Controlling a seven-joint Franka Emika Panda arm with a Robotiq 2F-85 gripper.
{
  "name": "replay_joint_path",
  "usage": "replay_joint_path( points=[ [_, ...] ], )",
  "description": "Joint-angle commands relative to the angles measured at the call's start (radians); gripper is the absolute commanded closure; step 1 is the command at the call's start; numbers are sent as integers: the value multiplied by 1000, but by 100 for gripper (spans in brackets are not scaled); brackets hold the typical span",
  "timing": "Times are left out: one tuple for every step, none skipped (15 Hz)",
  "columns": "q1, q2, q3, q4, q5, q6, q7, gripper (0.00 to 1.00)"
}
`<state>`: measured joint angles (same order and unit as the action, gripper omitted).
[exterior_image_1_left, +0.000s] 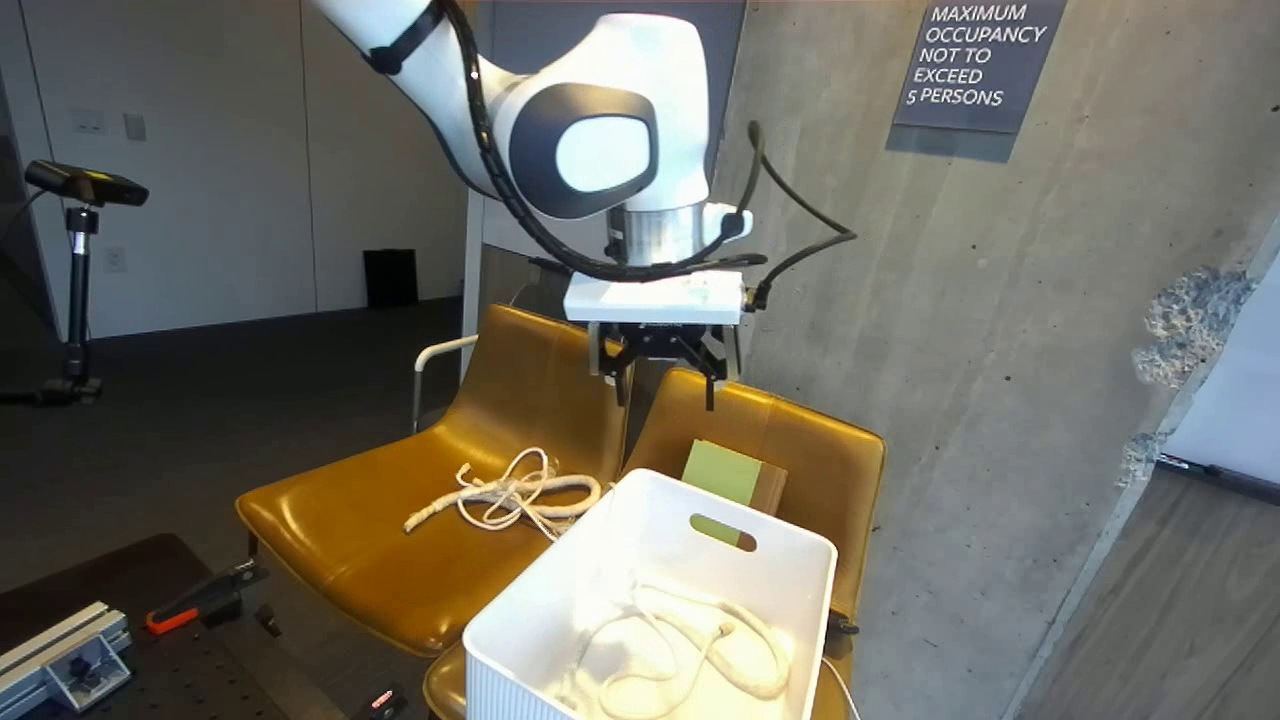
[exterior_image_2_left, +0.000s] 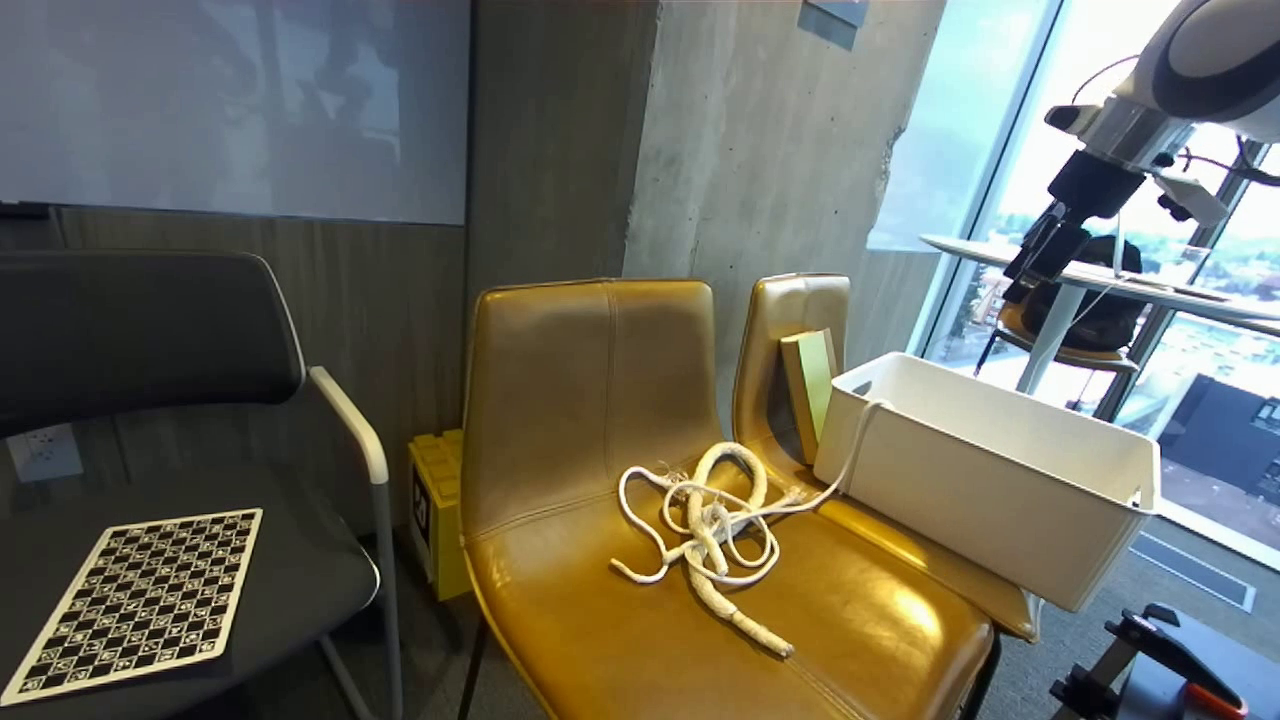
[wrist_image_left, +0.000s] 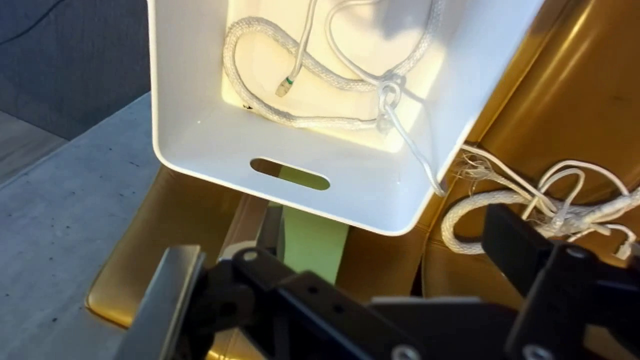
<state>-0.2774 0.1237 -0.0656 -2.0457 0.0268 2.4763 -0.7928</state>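
Rope (wrist_image_left: 327, 75) lies in the bin (wrist_image_left: 215, 145), below parted jaws.

Fingers (wrist_image_left: 515, 245), two. White bin (exterior_image_2_left: 970, 500), one. Tan chairs (exterior_image_2_left: 595, 400), two; black chair (exterior_image_2_left: 140, 330), one; background chair (exterior_image_2_left: 1090, 358), one — four chairs altogether. Rope heaps (exterior_image_2_left: 712, 520), two — one in the bin, one on a tan chair; separate ropes too tangled to count. Green block (exterior_image_1_left: 722, 470), one. Checkered board (exterior_image_2_left: 150, 600), one. Yellow box (exterior_image_2_left: 447, 520), one. Wall sign (exterior_image_1_left: 980, 65), one. Camera (exterior_image_1_left: 88, 184) on a stand (exterior_image_1_left: 78, 300), one. Floor vent (exterior_image_2_left: 1192, 568), one. Robot arm (exterior_image_1_left: 600, 150), one.
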Motion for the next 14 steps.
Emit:
replay_joint_path(
  points=[
    [67, -171, 0, -236, -29, 157, -93, 0],
    [89, -195, 0, -282, -37, 207, -110, 0],
    [114, -203, 2, -313, -46, 261, -118, 0],
    [137, -214, 4, -347, -53, 318, -128, 0],
    [160, -213, 6, -374, -67, 384, -127, 0],
    [182, -205, 8, -395, -78, 451, -133, 0],
    [177, -185, 33, -407, -98, 516, -136, 0],
    [188, -167, 38, -419, -130, 573, -125, 0],
    [189, -145, 48, -422, -173, 611, -96, 0],
    [206, -123, 36, -419, -232, 640, -58, 0],
    [182, -92, 57, -411, -292, 674, -25, 0],
    [181, -55, 45, -396, -363, 722, 11, 0],
    [185, -21, 20, -374, -434, 748, 44, 0],
    [201, 27, -21, -337, -495, 783, 63, 0]
  ],
)
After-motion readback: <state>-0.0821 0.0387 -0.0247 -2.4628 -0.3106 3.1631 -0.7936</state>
